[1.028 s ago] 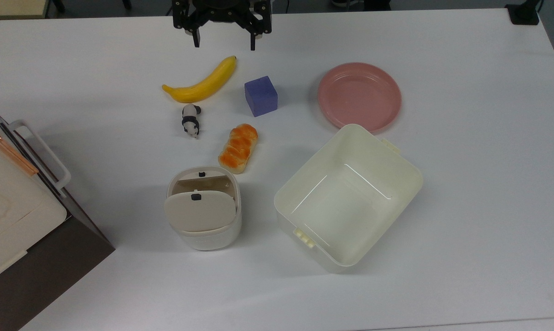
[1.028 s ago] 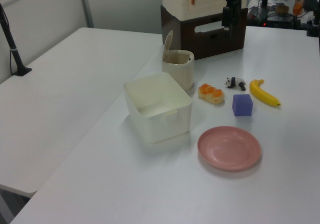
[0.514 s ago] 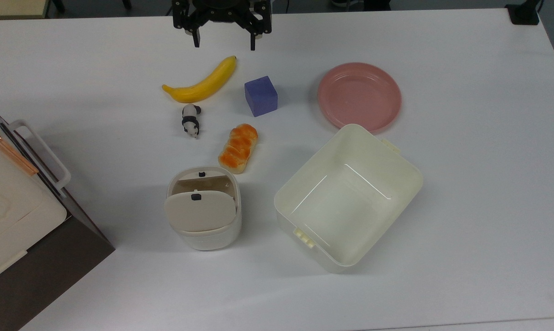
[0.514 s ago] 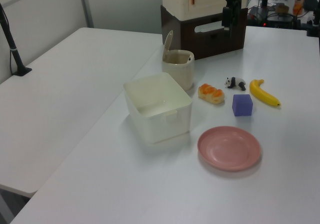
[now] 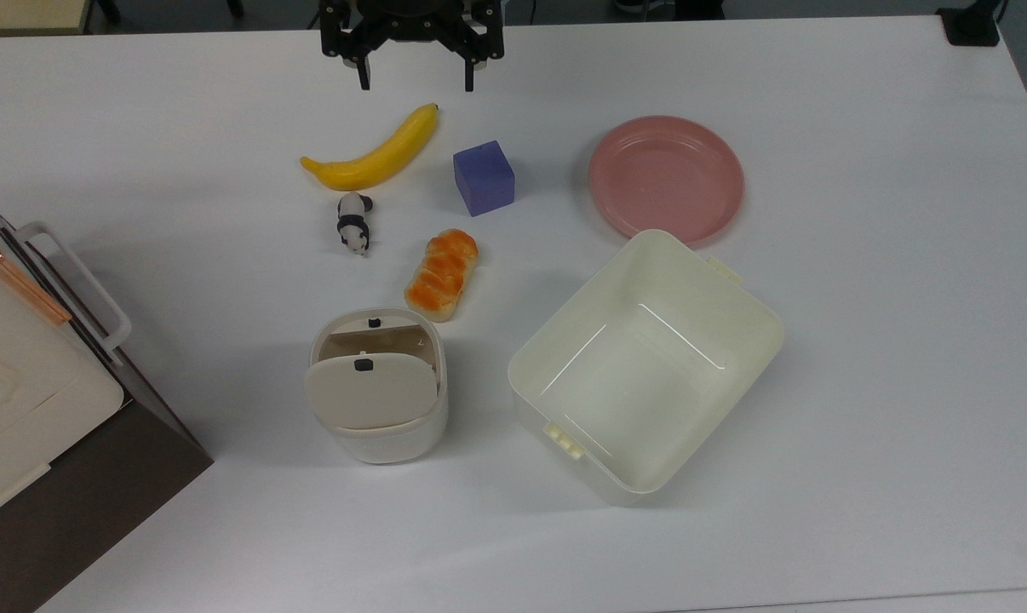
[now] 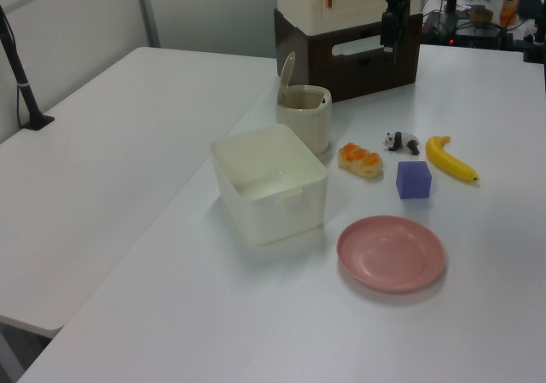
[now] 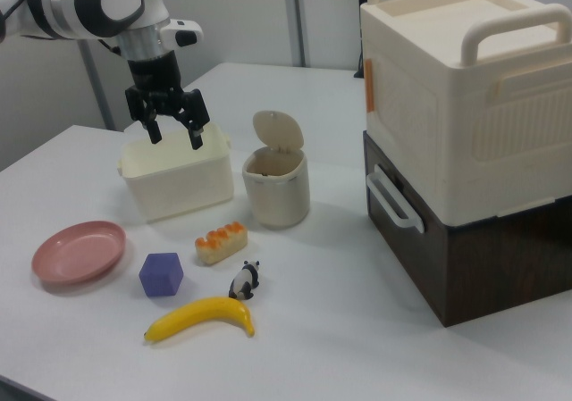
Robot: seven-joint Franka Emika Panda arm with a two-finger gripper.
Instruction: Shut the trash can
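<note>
The trash can [image 5: 383,432] is a small cream-white bin near the table's middle in the top view. Its beige lid [image 5: 370,392] with a dark button stands raised, hinged at the side away from the arm, and the mouth is open. In the right view the trash can [image 7: 277,189] stands with its lid [image 7: 278,131] upright. The left view has the trash can [image 6: 305,119] in front of the stacked boxes. My gripper [image 5: 415,84] hangs open and empty at the top view's upper edge, beyond the banana and far from the bin. In the right view the gripper [image 7: 176,139] hovers high above the table.
Between gripper and bin lie a banana [image 5: 373,157], a blue cube [image 5: 484,177], a toy panda [image 5: 353,222] and a bread roll [image 5: 442,273]. A large lidless cream tub [image 5: 575,300] sits at the bin's right, a pink plate [image 5: 665,176] beyond it. Stacked boxes [image 5: 20,400] fill the top view's left.
The gripper's fingertips have levelled very slightly in the top view. Nothing on the table has moved.
</note>
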